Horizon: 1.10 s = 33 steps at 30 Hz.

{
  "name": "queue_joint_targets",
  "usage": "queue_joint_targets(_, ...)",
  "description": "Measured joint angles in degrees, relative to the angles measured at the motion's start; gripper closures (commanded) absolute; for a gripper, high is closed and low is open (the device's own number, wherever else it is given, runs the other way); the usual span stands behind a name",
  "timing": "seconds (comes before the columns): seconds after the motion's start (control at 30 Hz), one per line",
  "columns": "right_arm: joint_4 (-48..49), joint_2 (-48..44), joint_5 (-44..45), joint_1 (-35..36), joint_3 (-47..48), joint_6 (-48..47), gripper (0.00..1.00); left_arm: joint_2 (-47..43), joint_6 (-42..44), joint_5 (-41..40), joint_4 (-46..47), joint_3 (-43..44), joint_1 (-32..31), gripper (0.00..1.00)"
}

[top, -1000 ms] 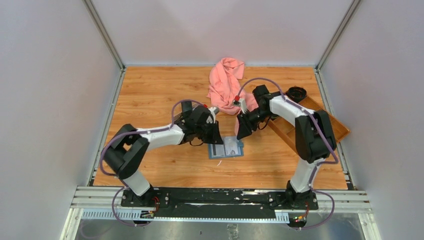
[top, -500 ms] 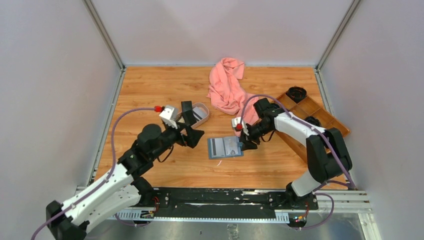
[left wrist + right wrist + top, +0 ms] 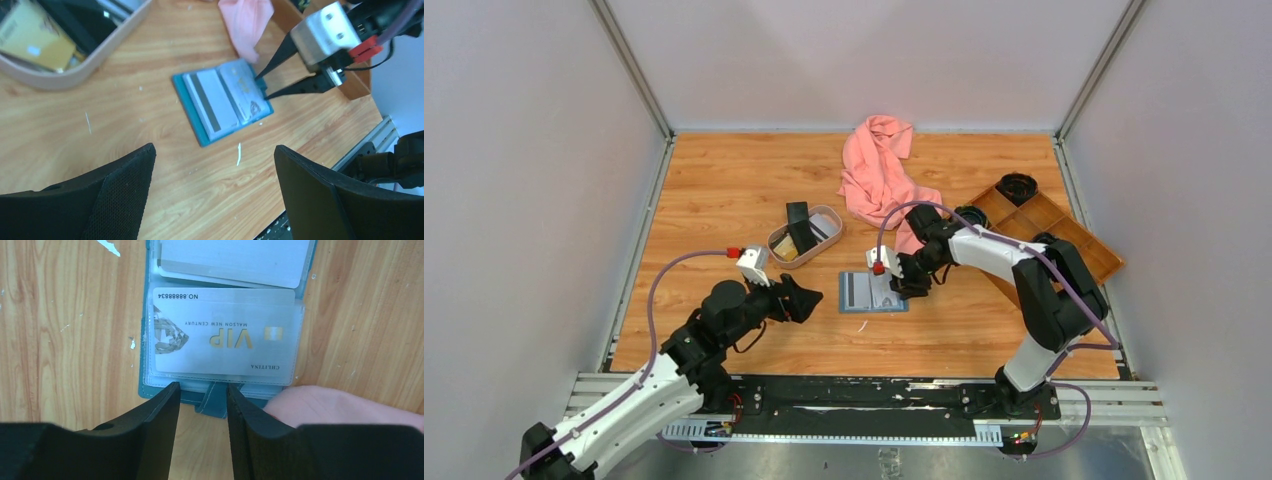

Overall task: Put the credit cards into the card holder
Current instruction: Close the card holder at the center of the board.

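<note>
Card holder (image 3: 874,293) lies open at middle of surface, toward near edge. Two credit cards (image 3: 225,335) sit in its pockets. Gold card (image 3: 35,37) and black-striped grey card (image 3: 800,225) wait in oval tray (image 3: 75,75) — roughly half done. Right tool (image 3: 202,386) parted, astride tab clasp; left tool (image 3: 809,299) spread wide, empty.

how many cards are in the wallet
2: a striped card in one pocket of the wallet, a VIP card in the other; more may be hidden beneath.

Left fingers (image 3: 120,197) back from card holder (image 3: 216,399)
</note>
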Motion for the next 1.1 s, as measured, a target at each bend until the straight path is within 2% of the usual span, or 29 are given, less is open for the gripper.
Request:
queue_joint_targets(0.3, 0.9, -1.2, 2.6, 0.3, 0.1, 2.3, 0.51, 12.4, -8.9, 2.5, 4.2, -1.7, 0.0, 0.10)
queue_joint_targets(0.47, 0.9, -2.8, 2.5, 0.3, 0.1, 3.0, 0.51, 13.8, -11.0, 2.7, 6.0, -2.3, 0.0, 0.10)
queue_joint_targets(0.63, 1.1, 0.0, 3.9, 0.4, 1.3, 4.8, 0.52, 14.6, -11.9, 2.9, 7.2, -2.4, 0.0, 0.10)
queue_joint_targets(0.87, 0.3, 2.1, 5.3, 0.9, 2.7, 6.5, 0.75, 16.3, -12.7, 3.1, 8.4, -2.4, 0.0, 0.13)
queue_joint_targets(1.0, -0.1, 1.9, 5.9, 1.0, 2.8, 6.4, 0.98, 18.5, -13.0, 3.7, 9.1, -2.4, 0.0, 0.16)
queue_joint_targets(1.1, -0.1, 1.6, 6.5, 1.0, 2.7, 6.5, 1.00, 20.5, -13.6, 3.8, 9.7, -2.4, 0.0, 0.21)
